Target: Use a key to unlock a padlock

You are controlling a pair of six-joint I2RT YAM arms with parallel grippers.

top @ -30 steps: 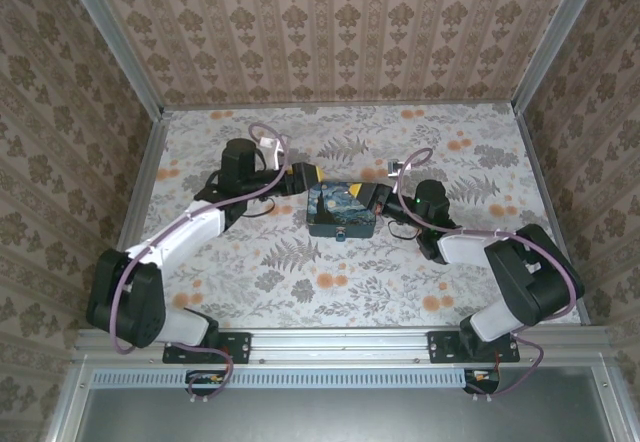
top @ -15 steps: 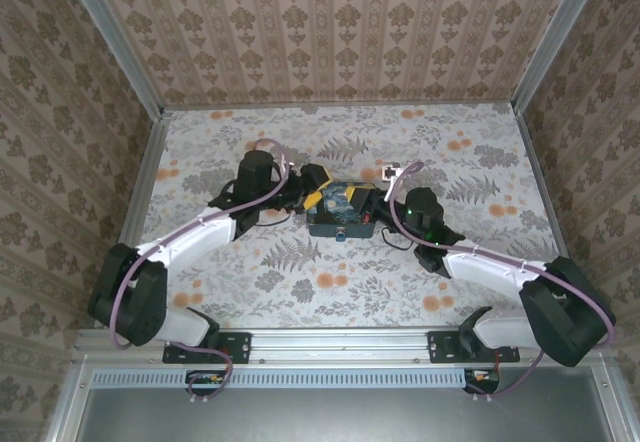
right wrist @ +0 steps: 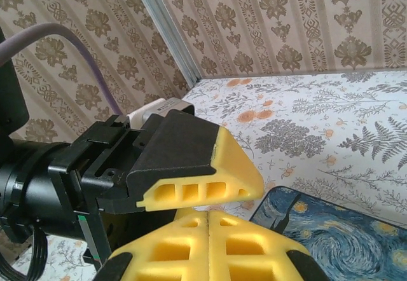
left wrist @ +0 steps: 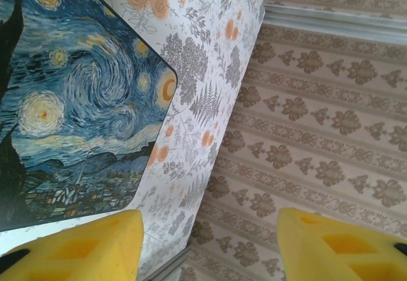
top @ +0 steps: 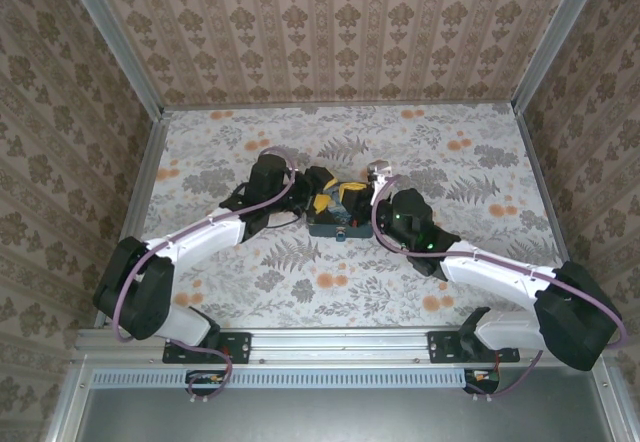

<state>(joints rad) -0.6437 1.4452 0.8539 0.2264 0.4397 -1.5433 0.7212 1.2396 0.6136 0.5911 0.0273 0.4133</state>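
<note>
The blue-and-yellow night-sky box [top: 338,220] lies mid-table, and a tiny padlock [top: 342,232] glints bluish on its near face. My left gripper [top: 330,198] hovers over the box's left part. In the left wrist view this gripper [left wrist: 210,249] is open, with only floor and wall between its yellow fingers [left wrist: 82,249]; the box lid [left wrist: 76,109] lies to the left. My right gripper [top: 362,196] comes in from the right over the box. Seen from the right wrist, it [right wrist: 206,230] is shut, pads pressed flat together, just under one left finger [right wrist: 210,166]. The key is hidden.
The floral floor [top: 330,282] spreads around the box inside papered walls, with metal rails [top: 140,177] at the sides. A purple cable [right wrist: 57,39] loops over the left wrist. A corner of the box [right wrist: 337,236] lies right of my right fingers.
Both arms have closed in on the box. The right gripper swung left and forward over it; the left one slid right onto its left part, and its jaws narrowed a little.
</note>
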